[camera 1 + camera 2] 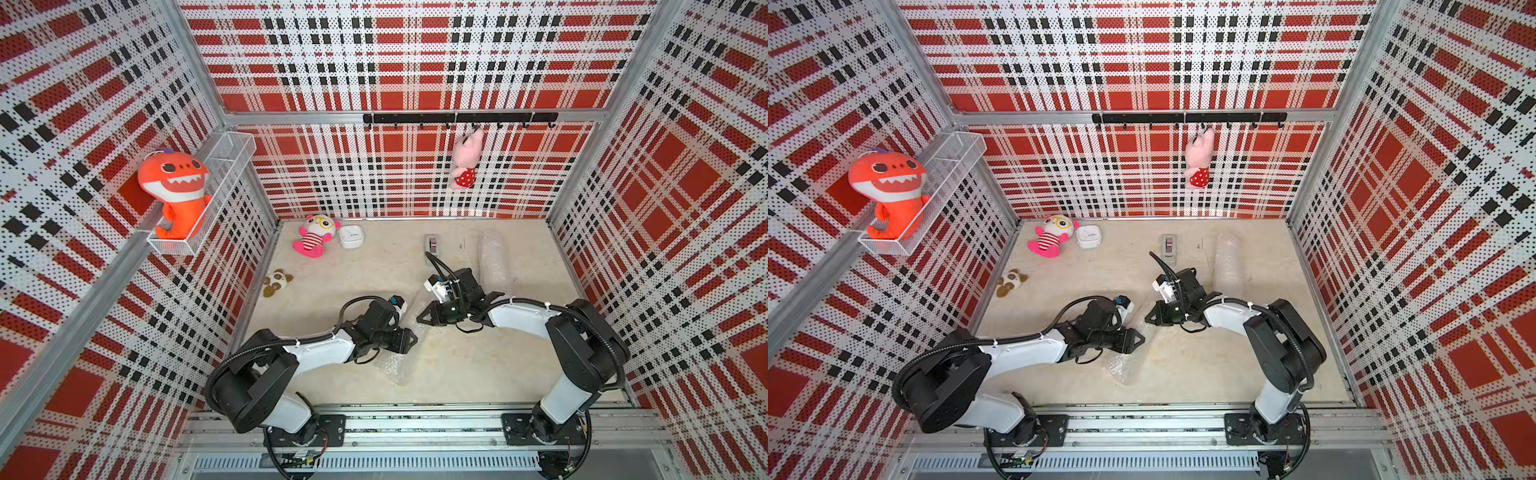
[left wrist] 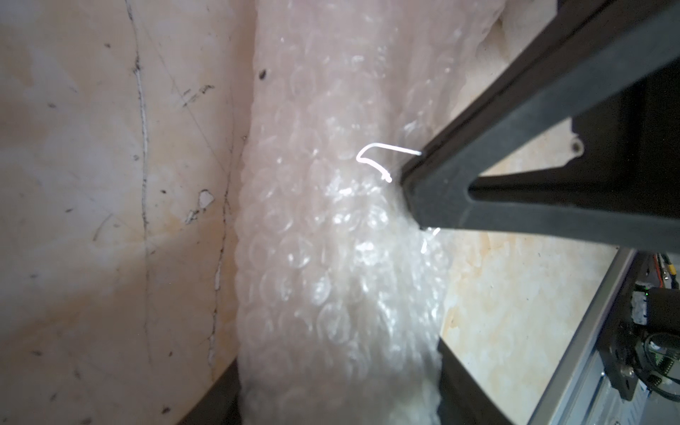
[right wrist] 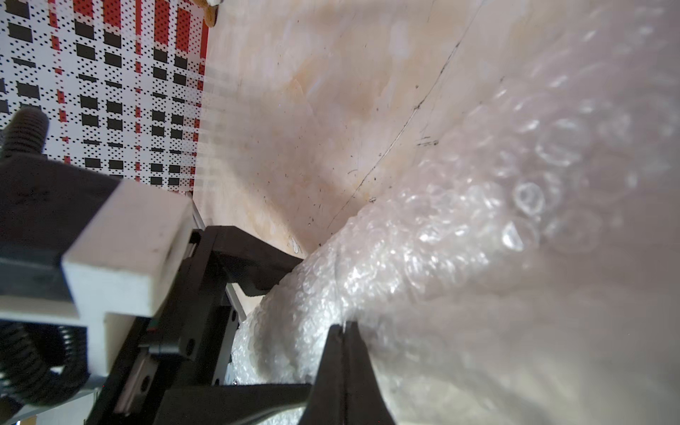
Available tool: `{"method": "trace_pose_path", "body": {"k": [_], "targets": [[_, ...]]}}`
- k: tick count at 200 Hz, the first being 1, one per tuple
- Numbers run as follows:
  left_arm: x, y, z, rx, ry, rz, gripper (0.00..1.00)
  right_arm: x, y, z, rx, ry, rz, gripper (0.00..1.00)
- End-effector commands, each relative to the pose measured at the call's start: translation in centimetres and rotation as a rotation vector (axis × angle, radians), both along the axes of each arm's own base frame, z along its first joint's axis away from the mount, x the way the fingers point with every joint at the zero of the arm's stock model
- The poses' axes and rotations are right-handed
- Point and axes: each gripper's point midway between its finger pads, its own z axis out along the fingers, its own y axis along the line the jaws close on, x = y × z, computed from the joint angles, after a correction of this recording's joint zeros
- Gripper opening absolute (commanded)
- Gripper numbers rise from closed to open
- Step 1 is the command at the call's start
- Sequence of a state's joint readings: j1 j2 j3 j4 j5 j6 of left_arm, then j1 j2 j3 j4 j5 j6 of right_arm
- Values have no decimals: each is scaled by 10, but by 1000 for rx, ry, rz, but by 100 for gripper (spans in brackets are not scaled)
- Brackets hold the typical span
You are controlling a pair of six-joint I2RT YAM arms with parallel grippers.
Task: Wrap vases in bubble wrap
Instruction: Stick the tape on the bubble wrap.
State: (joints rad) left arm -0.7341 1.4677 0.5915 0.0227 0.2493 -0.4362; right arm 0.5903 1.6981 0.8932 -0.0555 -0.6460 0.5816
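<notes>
1. The left gripper (image 1: 412, 338) is clamped on a long, clear bubble-wrap bundle (image 2: 312, 257). Its black jaws stand apart and the bundle fills the space between them.
2. In the left wrist view the right gripper's black fingertip (image 2: 423, 198) presses a dent into the plastic. The left gripper's two fingers show dark at the bottom, one on each side of the bundle.
3. The right wrist view shows the same hold from the side, with one finger on each side of the bundle.
4. The right gripper (image 3: 344, 342) has its two black jaws pressed flat together. Their tip touches the wrap where the sheet leaves the bundle. I cannot tell whether a film of plastic is pinched there.
5. In both top views the two grippers point at each other near the middle of the scuffed beige table (image 1: 457, 374). Their tips are just beside one another, and the left one is slightly nearer.
6. The bundle is covered in rows of small round bubbles that glint in the light. A milky white body shows through its middle, too blurred to give a shape.
7. In the top views a crumpled patch of it shows, lying on the table just on the near side of the left gripper, and more of it shows between the two grippers.
8. A second bubble-wrap roll (image 1: 492, 253) lies far right, running near to far. It is well apart from both grippers and sits right of a grey tape dispenser (image 1: 432, 245).
</notes>
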Motion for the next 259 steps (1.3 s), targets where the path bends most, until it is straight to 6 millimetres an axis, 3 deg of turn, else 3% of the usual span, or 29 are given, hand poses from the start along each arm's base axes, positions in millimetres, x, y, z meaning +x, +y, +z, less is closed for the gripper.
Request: {"method": "trace_pose_path", "body": {"k": [1, 23, 57, 102, 182, 226, 259], "targets": [[3, -14, 11, -35, -41, -48, 0, 6, 3, -7, -22, -25, 3, 0], [4, -14, 10, -32, -41, -48, 0, 6, 3, -14, -42, -48, 20, 0], [5, -14, 12, -30, -51, -44, 10, 0, -1, -25, -72, -34, 27, 0], [9, -14, 19, -39, -66, -30, 37, -4, -5, -34, -89, -24, 30, 0], [29, -11, 65, -140, -187, 47, 82, -5, -1, -27, -62, -26, 34, 0], [56, -1, 74, -176, -221, 155, 85, -7, -1, -29, -62, -22, 34, 0], [69, 0, 70, -195, -225, 180, 80, -7, -1, -28, -59, -24, 36, 0]]}}
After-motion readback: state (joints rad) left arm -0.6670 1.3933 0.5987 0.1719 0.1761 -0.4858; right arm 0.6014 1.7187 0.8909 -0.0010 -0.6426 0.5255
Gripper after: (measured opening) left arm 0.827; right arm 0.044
